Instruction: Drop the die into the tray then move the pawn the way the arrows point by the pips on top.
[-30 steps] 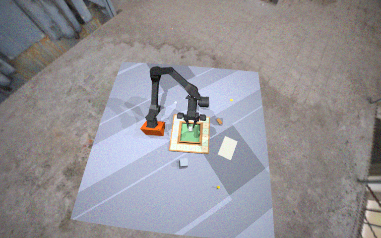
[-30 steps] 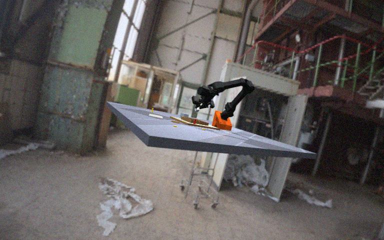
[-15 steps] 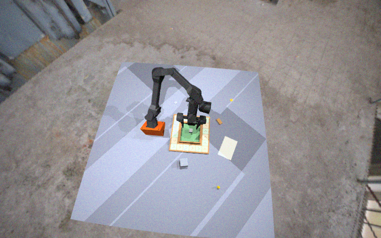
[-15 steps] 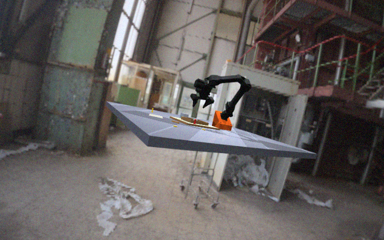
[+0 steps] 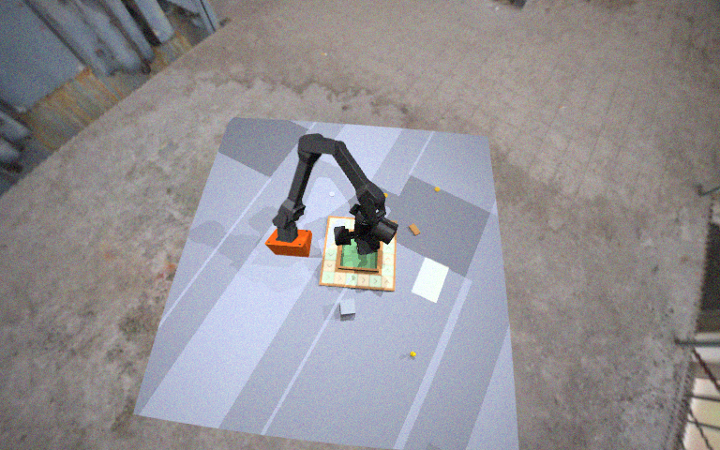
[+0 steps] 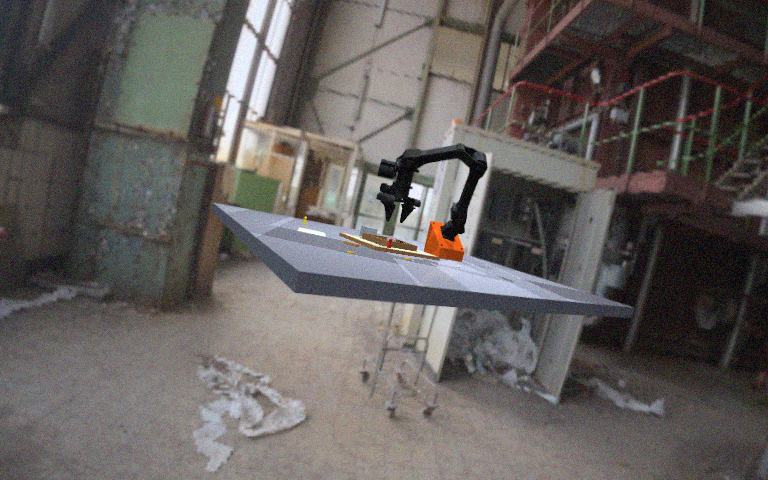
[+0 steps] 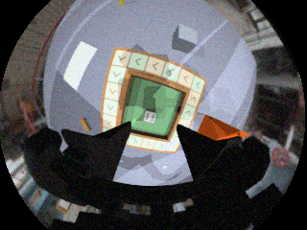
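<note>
The gripper [image 7: 149, 144] is held above the board [image 5: 358, 281], pointing down over the dice tray [image 7: 168, 99]. Its jaws are spread wide and nothing is held between them; in the wrist view the two dark fingers are seen well apart, with the tray showing in the gap. The die [image 7: 150, 115] is seen inside the green tray, white with dark pips, apart from both fingers; whether it is resting on the tray floor cannot be told, and the pips on its top face are too blurred to count. The tray is framed by a brown wall and ringed by pale squares marked with arrows. The pawn [image 6: 389, 242], small and red, is seen in the exterior view standing on the board; which square it occupies cannot be told, and in the top view it is hidden by the arm. The arm's orange base [image 5: 289, 242] is set on the table [image 5: 222, 339] just beside the board. A white sheet [image 5: 429, 279] is laid near the board's other side, a small grey cube [image 5: 347, 307] near its front edge, and a small brown block [image 5: 413, 229] by the far corner. Small yellow pieces [image 5: 412, 352] are scattered well apart on the table.
</note>
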### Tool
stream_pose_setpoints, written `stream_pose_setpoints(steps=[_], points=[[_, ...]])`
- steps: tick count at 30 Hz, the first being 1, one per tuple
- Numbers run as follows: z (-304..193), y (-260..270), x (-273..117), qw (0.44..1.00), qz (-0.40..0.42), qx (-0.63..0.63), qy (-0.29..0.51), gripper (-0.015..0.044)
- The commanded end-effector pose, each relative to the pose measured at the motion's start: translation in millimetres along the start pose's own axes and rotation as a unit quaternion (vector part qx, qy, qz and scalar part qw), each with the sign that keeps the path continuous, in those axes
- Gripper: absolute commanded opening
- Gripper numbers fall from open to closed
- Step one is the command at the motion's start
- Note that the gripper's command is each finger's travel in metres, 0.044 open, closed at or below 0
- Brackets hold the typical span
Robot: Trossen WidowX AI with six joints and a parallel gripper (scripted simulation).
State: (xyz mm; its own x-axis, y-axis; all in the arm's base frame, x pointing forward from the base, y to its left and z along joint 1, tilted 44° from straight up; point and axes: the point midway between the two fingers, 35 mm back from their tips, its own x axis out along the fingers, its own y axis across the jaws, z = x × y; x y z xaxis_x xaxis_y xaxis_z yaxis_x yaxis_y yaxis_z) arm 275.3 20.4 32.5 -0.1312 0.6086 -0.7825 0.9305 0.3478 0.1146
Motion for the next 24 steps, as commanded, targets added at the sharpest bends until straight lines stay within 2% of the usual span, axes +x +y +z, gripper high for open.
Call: stream_pose_setpoints(steps=[1,3,7,12,13,24], points=[[-17.0,25.2,0.9,0.978,0.013,-0.208,-0.001,0.0256],[-27.9,37.4,2.3,0.945,0.018,-0.326,0.000,0.0204],[-52.5,60.3,5.7,0.838,0.031,-0.545,0.000,0.0200],[-86.9,84.4,10.6,0.644,0.049,-0.764,-0.003,0.0200],[-90.6,86.6,11.1,0.621,0.051,-0.782,-0.003,0.0200],[-91.9,88.1,11.2,0.613,0.051,-0.788,-0.003,0.0200]])
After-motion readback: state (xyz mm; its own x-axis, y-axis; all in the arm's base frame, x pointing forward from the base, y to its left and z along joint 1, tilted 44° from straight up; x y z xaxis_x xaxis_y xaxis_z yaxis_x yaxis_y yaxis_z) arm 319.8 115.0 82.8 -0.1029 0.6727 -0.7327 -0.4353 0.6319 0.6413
